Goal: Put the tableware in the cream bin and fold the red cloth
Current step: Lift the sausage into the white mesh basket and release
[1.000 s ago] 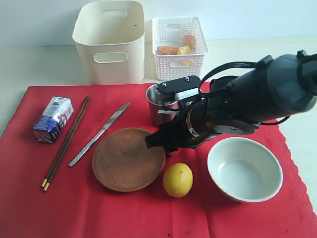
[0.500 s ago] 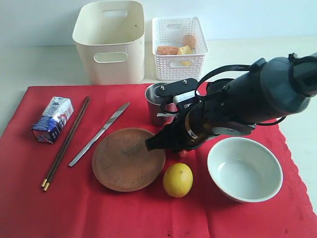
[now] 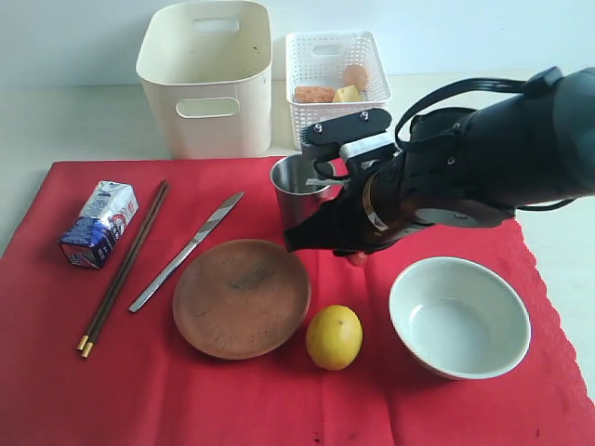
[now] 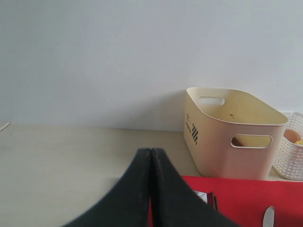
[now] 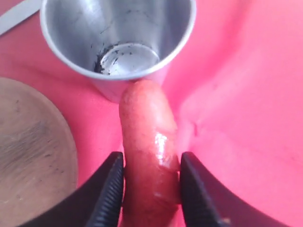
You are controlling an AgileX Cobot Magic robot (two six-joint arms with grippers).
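My right gripper (image 5: 151, 161) is shut on a reddish sausage (image 5: 149, 142), held just in front of the steel cup (image 5: 118, 42). In the exterior view the sausage tip (image 3: 357, 257) hangs under the arm beside the cup (image 3: 296, 190). On the red cloth (image 3: 139, 390) lie the brown plate (image 3: 242, 297), pale bowl (image 3: 458, 316), silver knife (image 3: 186, 251) and dark chopsticks (image 3: 123, 269). The cream bin (image 3: 206, 79) stands behind the cloth with nothing showing inside. My left gripper (image 4: 150, 150) is shut on nothing, off the cloth, looking toward the bin (image 4: 232, 132).
A lemon (image 3: 334, 336) sits between plate and bowl. A milk carton (image 3: 98, 223) lies at the cloth's left. The white lattice basket (image 3: 335, 74), right of the bin, holds an egg, cheese and an orange-brown piece of food.
My right arm has lifted and drawn back from the plate's edge toward the cup, carrying the sausage. Everything on the cloth has stayed in place.
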